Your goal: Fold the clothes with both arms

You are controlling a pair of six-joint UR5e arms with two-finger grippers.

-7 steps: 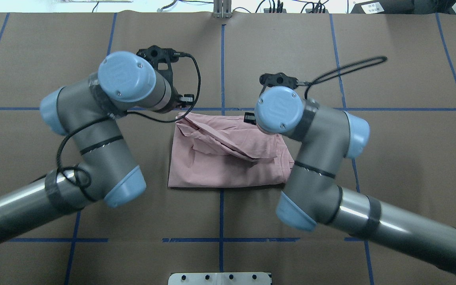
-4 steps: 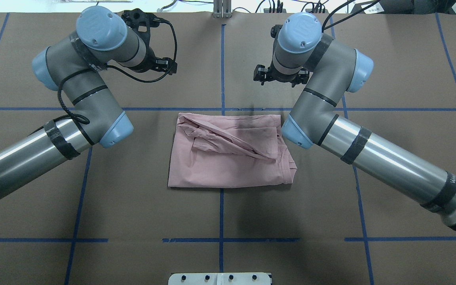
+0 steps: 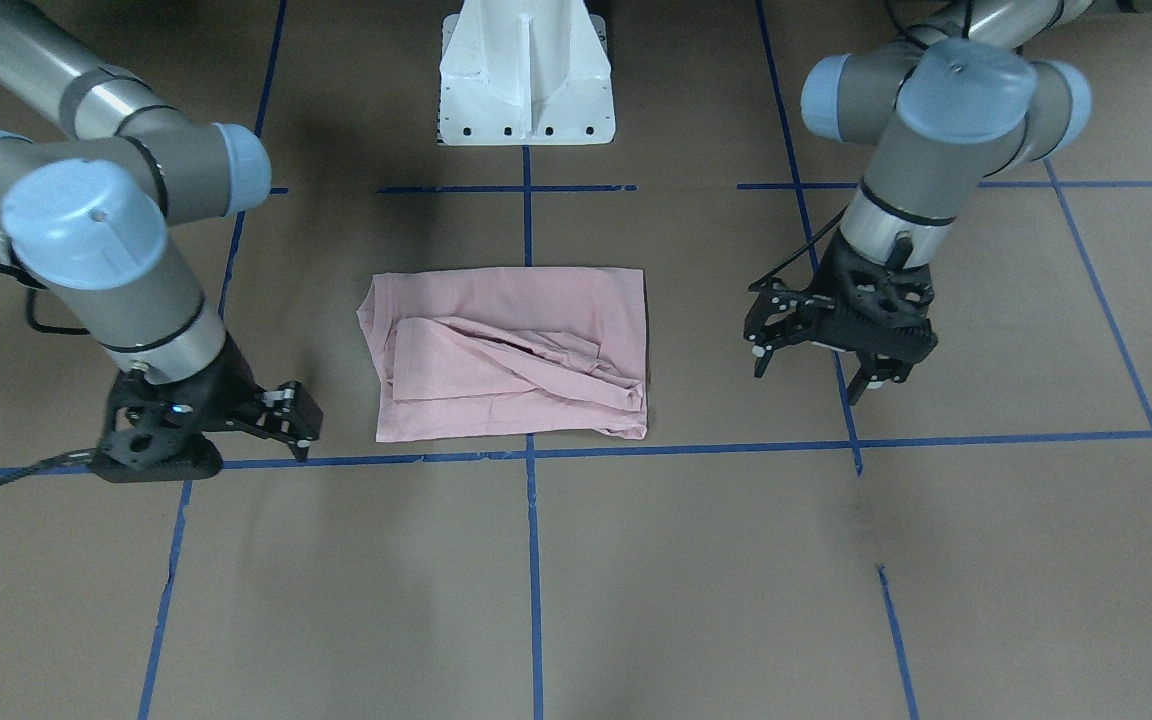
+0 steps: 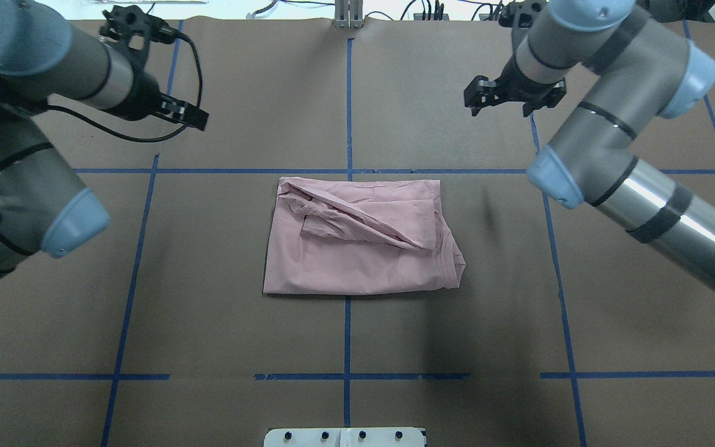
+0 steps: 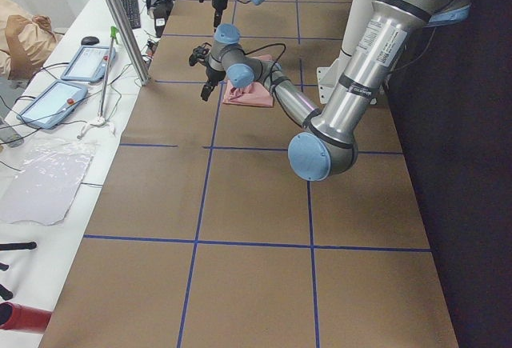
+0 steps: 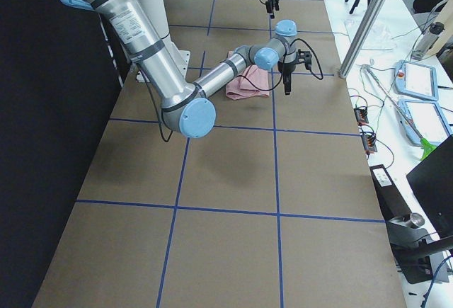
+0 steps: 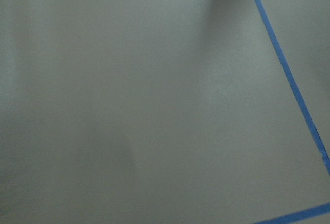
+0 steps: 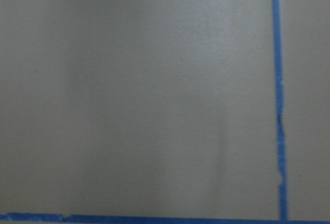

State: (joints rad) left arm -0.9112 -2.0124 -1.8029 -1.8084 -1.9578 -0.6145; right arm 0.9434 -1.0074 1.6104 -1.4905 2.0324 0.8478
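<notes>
Front, shirt (image 3: 516, 350): folded to a rough rectangle, flat on the bench (image 3: 636, 600). A creased flap crosses its top layer, and it lies across a tape (image 3: 530, 560) line.
Front, left fingers (image 3: 761, 340): spread, holding nothing, raised at the view's right, well apart from the shirt.
Front, right fingers (image 3: 296, 410): seen side-on at the view's left, off the shirt's lower corner and apart from it. Their gap cannot be told here.
Overhead, shirt (image 4: 357, 248): mid-bench, nearer the robot than either pair of fingers.
Overhead, left fingers (image 4: 193, 115): upper left, pointing toward the centre line, apart from the shirt.
Overhead, right fingers (image 4: 475, 96): spread, holding nothing, upper right, apart from the shirt.
Left side, shirt (image 5: 248, 94): partly behind the near arm. The left fingers hang over bare bench beside it.
Right side, shirt (image 6: 244, 85): partly behind the near arm. The right fingers hang over bare bench beside it.
Wrist views: blurred bench paper and tape lines.
</notes>
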